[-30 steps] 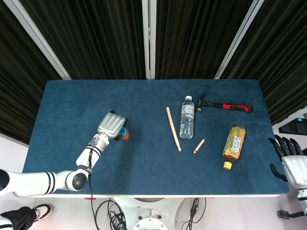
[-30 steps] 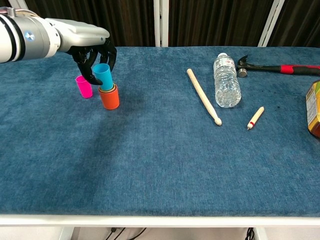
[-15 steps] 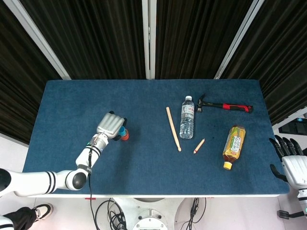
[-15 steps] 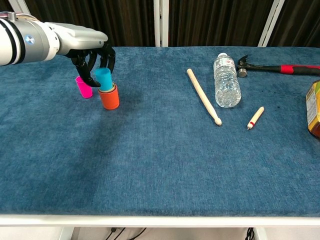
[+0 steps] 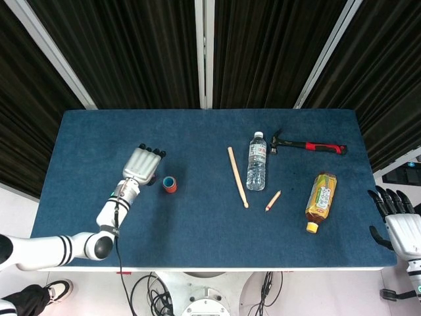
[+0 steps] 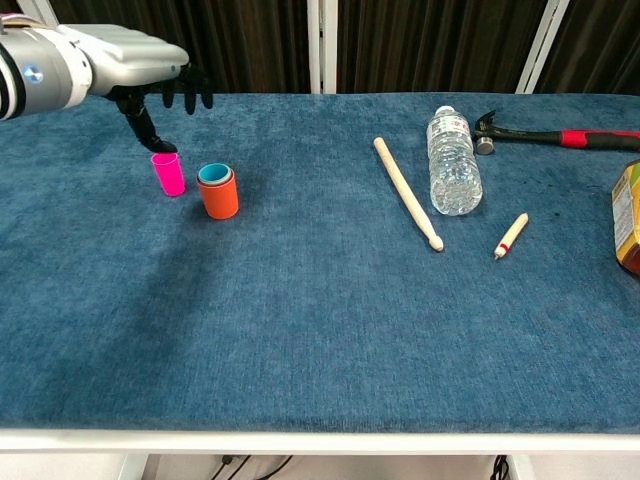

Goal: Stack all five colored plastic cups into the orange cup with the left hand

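Blue cup (image 6: pixel 213 174) now released into orange cup (image 6: pixel 219 198), left robot hand (image 6: pixel 150 75) above-left.

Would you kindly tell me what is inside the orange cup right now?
A blue cup sits nested in the orange cup, its rim just showing. Thin edges hint at more cups between them, but their colours and number are hidden.
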{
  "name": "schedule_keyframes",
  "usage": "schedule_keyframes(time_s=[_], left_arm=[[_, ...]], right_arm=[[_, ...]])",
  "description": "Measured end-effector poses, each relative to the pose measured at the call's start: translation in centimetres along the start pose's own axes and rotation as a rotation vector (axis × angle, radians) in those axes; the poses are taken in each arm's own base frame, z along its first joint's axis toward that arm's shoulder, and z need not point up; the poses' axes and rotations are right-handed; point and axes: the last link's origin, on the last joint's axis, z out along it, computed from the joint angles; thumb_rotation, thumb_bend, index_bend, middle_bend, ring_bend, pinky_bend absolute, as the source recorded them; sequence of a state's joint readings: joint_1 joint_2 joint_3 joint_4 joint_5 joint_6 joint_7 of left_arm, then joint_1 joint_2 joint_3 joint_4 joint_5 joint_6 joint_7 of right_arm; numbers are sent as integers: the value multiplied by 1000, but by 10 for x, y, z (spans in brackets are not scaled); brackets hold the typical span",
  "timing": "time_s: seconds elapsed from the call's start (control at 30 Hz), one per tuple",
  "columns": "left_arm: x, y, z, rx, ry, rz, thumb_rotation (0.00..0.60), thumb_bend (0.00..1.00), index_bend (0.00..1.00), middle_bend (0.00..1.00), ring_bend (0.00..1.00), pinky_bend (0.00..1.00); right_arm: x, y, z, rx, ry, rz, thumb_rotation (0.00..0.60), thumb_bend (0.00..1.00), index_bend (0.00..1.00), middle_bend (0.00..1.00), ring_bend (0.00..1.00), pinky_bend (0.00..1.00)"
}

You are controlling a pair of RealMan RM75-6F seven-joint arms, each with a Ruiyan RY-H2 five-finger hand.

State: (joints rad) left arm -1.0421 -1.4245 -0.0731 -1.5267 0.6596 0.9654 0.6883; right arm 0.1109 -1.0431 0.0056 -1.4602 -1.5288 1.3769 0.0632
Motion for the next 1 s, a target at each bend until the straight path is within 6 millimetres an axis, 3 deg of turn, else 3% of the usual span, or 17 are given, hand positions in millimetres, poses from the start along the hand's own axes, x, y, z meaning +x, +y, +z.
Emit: schedule_keyframes(time_s=[0.27, 1.0], left_arm=[[-22, -18, 6, 29, -63, -30, 600, 232, 233, 273, 289, 216], [-43, -17, 20, -1, -71, -41, 600, 240, 390, 402, 415, 278]], right_arm=[[-1, -1, 1, -2, -8, -4, 600, 327, 0, 0, 0, 0], [-1, 2, 2, -17, -28, -7, 600, 327, 0, 0, 0, 0]])
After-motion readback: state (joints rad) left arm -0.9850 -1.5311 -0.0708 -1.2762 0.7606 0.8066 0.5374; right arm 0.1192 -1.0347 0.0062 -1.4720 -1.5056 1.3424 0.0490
